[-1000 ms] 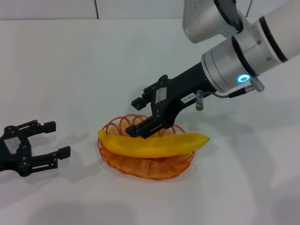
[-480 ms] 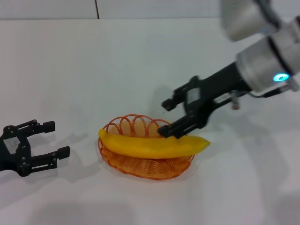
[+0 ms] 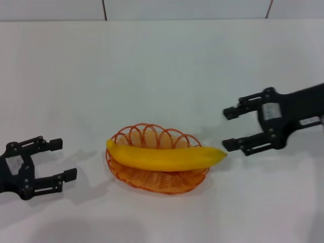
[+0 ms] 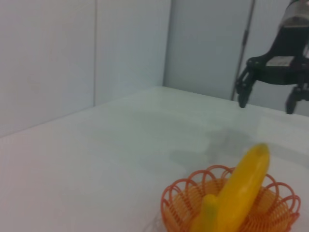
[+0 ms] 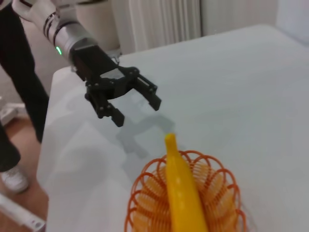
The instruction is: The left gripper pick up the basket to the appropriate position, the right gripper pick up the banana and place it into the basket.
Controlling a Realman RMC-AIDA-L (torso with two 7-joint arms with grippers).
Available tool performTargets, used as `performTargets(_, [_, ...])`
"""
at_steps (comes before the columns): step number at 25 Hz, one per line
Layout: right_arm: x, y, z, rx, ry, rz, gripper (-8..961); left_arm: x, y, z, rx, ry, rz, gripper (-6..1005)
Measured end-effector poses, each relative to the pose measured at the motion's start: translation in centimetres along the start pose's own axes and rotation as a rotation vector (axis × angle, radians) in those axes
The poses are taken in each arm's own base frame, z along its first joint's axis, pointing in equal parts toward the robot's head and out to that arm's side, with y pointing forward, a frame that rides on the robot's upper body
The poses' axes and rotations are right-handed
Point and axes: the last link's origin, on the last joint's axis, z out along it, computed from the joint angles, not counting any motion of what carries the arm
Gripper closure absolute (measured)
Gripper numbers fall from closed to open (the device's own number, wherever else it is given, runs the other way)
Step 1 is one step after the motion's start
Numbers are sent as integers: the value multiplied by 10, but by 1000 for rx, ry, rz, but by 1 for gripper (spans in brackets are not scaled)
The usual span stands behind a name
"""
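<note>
The right gripper point(image 3: 234, 130) has let go and pulled back clear of the banana point(image 3: 164, 157), fingers apart; the banana lies across the orange basket point(image 3: 152, 179) on the table point(image 3: 162, 66). The left gripper point(image 3: 59, 159) waits nearby, fingers apart – placing looks done

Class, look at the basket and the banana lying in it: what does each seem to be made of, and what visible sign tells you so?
The basket: probably plastic or coated wire, a glossy orange lattice of thin strands with a looped rim; which one cannot be settled. The banana: smooth, even bright yellow skin without spots, with a soft sheen; it could be real fruit or a plastic model.
</note>
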Motion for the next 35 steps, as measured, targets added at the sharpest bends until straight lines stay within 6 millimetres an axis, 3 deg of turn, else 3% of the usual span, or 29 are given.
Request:
performTargets(7, [49, 7, -11, 12, -145, -172, 102, 1, -1, 4, -20, -19, 12, 170])
performTargets(16, [87, -5, -10, 124, -138, -130, 76, 2, -1, 7, -36, -28, 23, 170])
performTargets(24, [98, -1, 0, 113, -113, -137, 61, 0, 0, 11, -61, -57, 27, 170])
performTargets(35, [97, -1, 0, 116, -124, -138, 61, -3, 0, 13, -78, -88, 26, 170])
